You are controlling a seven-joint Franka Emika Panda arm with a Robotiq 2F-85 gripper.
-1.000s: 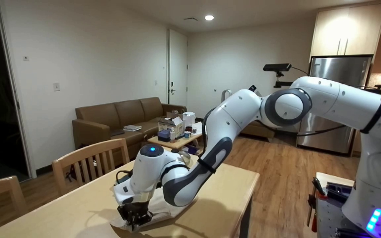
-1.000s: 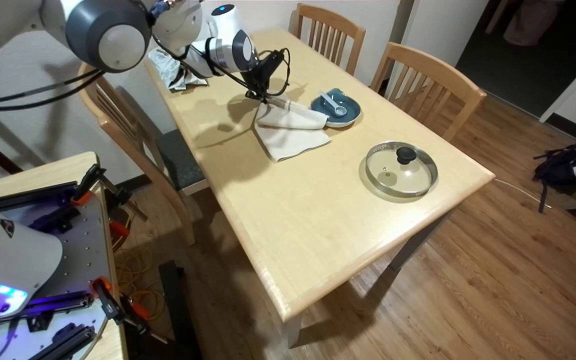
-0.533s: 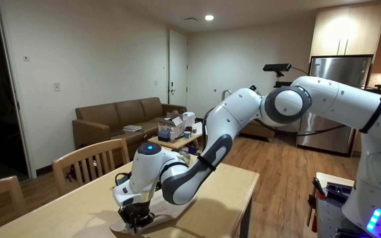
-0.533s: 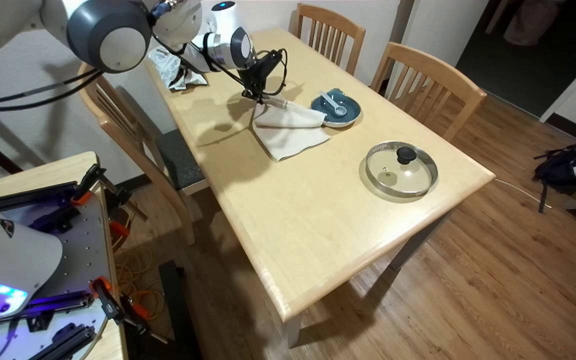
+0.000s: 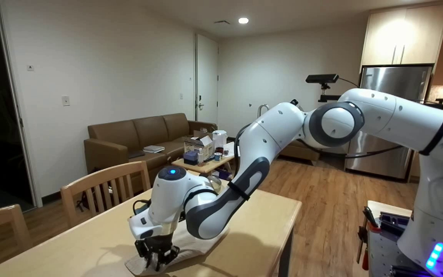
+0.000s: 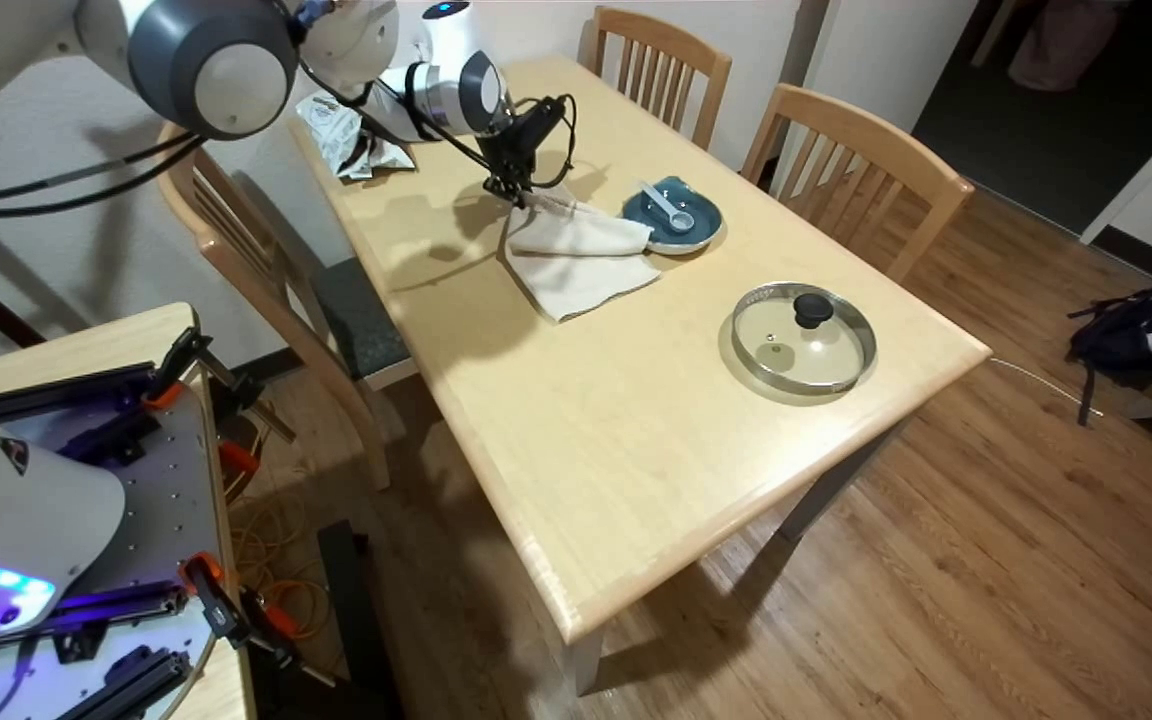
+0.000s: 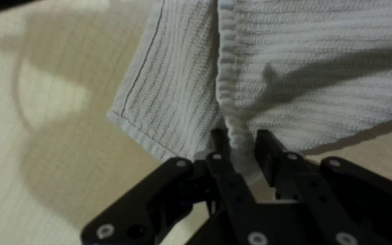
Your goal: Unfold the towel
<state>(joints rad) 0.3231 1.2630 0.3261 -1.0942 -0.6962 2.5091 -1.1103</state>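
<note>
The off-white towel point(image 6: 581, 235) lies on the smooth, pale table point(image 6: 496, 440), partly doubled over, its close ribbed weave and puckered hem point(image 7: 226, 68) easy to make out. The black gripper point(image 7: 241, 136) is right down at one edge of it, slim fingers point(image 7: 267, 149) parted just a little, with the hem in the gap between them; whether they touch it I can't tell. Just beside the towel there's a glossy blue dish point(image 6: 704, 215), a pale spoon point(image 6: 678, 218) leaning inside, and further along the table a round, metal-rimmed glass lid point(image 6: 786, 345) with a black knob point(image 6: 813, 310)
</note>
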